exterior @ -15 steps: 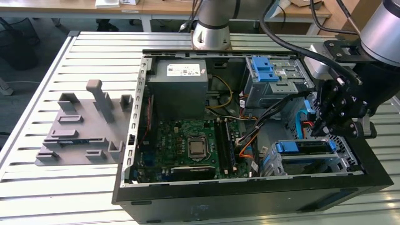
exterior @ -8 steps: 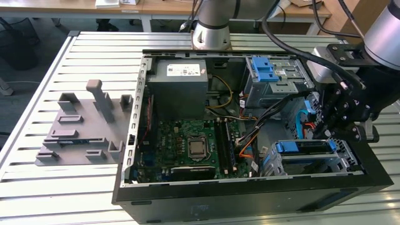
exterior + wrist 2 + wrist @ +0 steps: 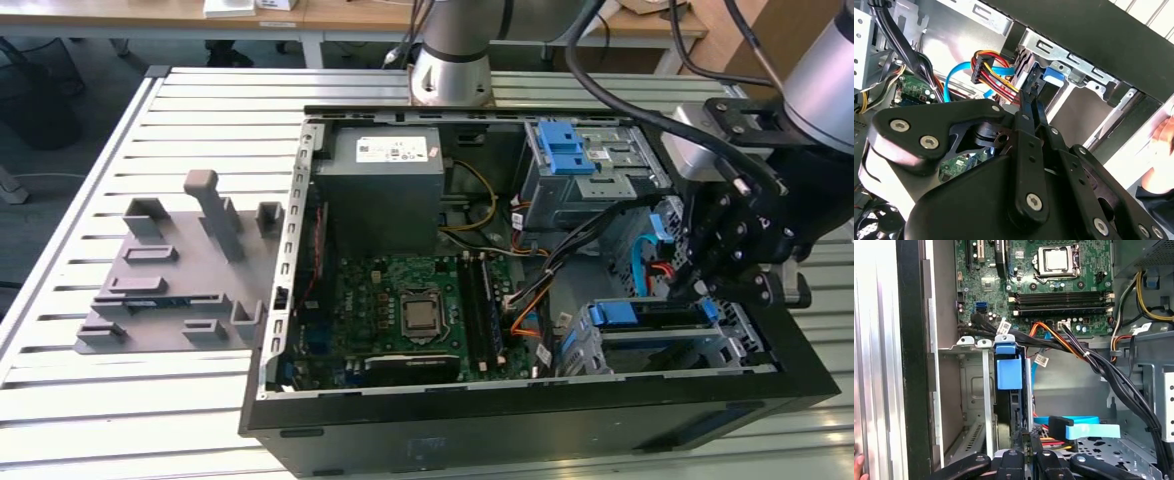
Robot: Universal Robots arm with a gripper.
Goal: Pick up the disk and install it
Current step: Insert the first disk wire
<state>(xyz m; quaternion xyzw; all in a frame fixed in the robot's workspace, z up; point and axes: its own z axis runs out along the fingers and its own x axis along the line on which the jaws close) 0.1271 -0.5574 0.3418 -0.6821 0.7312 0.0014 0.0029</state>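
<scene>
The gripper (image 3: 694, 290) hangs inside the open computer case (image 3: 534, 425), fingers pressed together. The disk (image 3: 1010, 390) stands on edge in the drive bay, directly beyond the fingertips, long axis in line with them

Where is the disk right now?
The disk sits in the drive cage at the computer case's near corner, on the exterior view's right, just below the gripper.

The black tool (image 3: 1030, 102) reaches toward a blue-tabbed drive bay (image 3: 1054, 75), beside red-and-yellow power wires (image 3: 991, 75) and a blue cable (image 3: 956, 75).
</scene>
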